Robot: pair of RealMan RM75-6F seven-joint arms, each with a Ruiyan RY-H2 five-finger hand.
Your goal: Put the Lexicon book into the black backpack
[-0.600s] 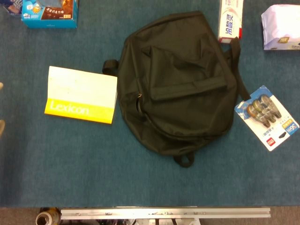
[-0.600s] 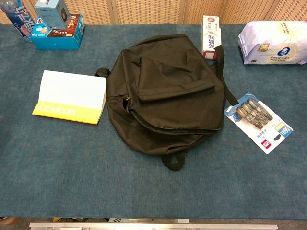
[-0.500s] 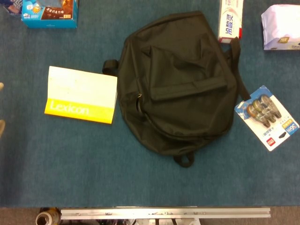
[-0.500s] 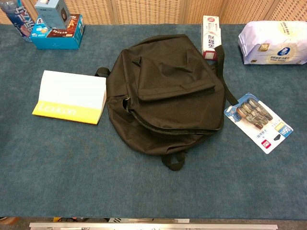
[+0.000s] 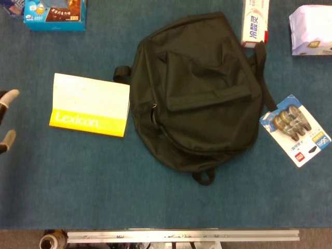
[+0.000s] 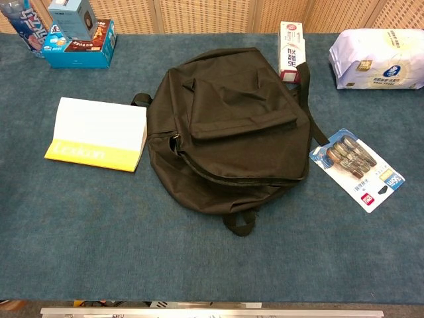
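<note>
We see the Lexicon book (image 5: 90,105) lying flat on the blue table (image 5: 78,181), its yellow title band toward the near edge, at nine o'clock from the black backpack (image 5: 199,93) and just beside it. The book's right edge sits close to the backpack's side strap loop; we cannot tell whether they touch. The backpack lies flat with its front pocket up and its top handle at six o'clock.

At nine o'clock from the book, at the very left border of the head view, our left hand (image 5: 6,122) shows only as two pale fingertips (image 5: 10,95) held apart from each other, with nothing between them. They stand clear of the book, touching nothing we can see. The chest view does not show this hand. Our right hand appears in neither view.

Further out, a blister pack of tape rolls (image 5: 296,129) lies at three o'clock from the backpack, a white carton (image 5: 256,22) at one o'clock, a tissue pack (image 5: 311,30) beyond it, and a blue snack box (image 5: 54,14) at eleven o'clock.
</note>
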